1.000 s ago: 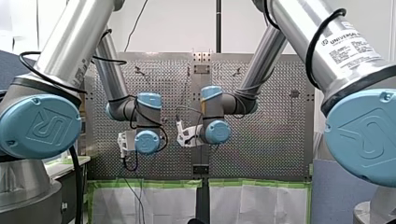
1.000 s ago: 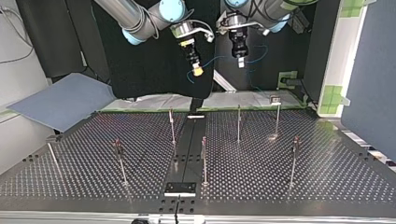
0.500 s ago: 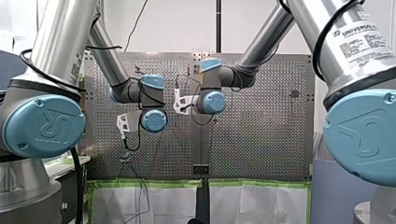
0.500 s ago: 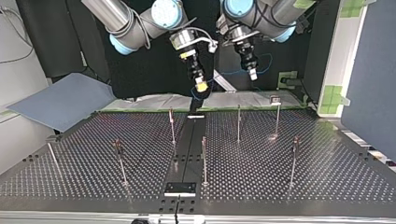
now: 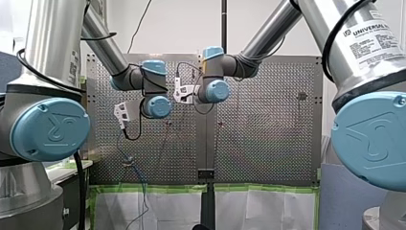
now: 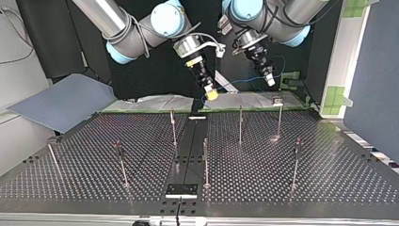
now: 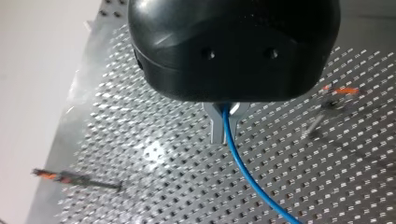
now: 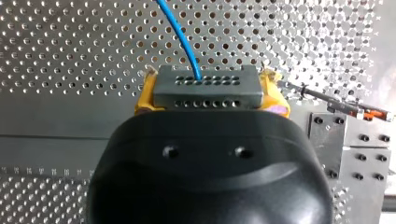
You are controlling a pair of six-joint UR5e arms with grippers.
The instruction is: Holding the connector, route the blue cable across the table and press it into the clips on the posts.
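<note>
Writing: a white label (image 5: 368, 38) on my right arm's upper tube in the front view reads "UNIVERSAL"; the word after it is cut off and the print below is too small to read. The big blue joint caps (image 5: 50, 129) at both front corners carry an embossed "UR" mark. No other legible text.

My right gripper (image 8: 208, 91): yellow pads (image 8: 144, 93) clamped on either side of a dark connector (image 8: 208, 81) with rows of small holes. The blue cable (image 8: 180, 32) leaves the connector's face and curves away over the perforated table (image 6: 329, 179).

My left gripper (image 7: 223, 126): metal fingers (image 7: 217, 128) pinched shut on the blue cable, which runs out below them and away across the holes.

Top view: both grippers hang over the table's far edge. The right one is near the middle and the left one is to its right in that view. A loop of cable hangs between them, in the air and well apart from the posts (image 6: 240, 123).

Change over the last second: in the top view both grippers have dropped lower and shifted to the view's right, the left one further. In the front view both wrists now sit higher in the picture, and a length of blue cable shows trailing down at the lower left.
</note>
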